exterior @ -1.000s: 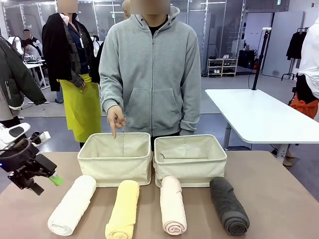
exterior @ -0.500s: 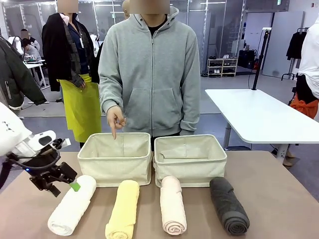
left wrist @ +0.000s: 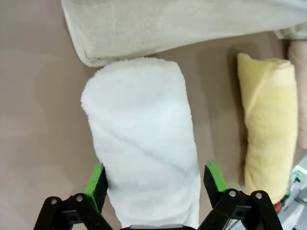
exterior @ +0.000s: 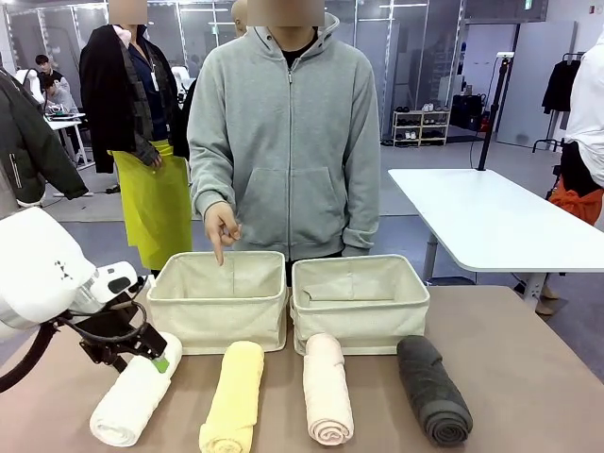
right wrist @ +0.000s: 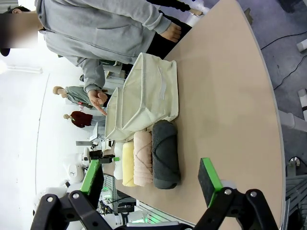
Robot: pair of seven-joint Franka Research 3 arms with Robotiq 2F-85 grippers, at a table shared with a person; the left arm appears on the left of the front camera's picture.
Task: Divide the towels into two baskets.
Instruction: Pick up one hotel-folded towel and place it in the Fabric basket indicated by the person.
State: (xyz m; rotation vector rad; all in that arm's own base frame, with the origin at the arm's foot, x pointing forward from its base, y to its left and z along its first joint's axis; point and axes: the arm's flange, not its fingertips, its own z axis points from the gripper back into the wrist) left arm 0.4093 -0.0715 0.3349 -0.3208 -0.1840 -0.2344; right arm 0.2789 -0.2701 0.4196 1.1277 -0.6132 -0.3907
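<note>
The white towel (left wrist: 144,143) lies rolled on the surface (exterior: 528,377), and my left hand (left wrist: 154,171) sits right over it, wide open, with one green pad at each flank of the roll. The pads are just beside the terry and do not pinch it, so I have hold of nothing. Straight beyond my fingertips, just past the towel's end, is the wall of a cream canvas basket (left wrist: 182,24). A person's hand (exterior: 220,226) points one finger down over that basket's far rim. To the right of my left hand the pale yellow towel (left wrist: 268,129) lies alongside the white one, close but apart. Farther out that way come the peach-pink towel (exterior: 327,387) and the dark grey towel (exterior: 432,389), both in front of the second basket (exterior: 359,321), which stands just beside the first. My right hand (right wrist: 149,177) is spread fully open and empty, well back from the grey roll, looking along the row.
</note>
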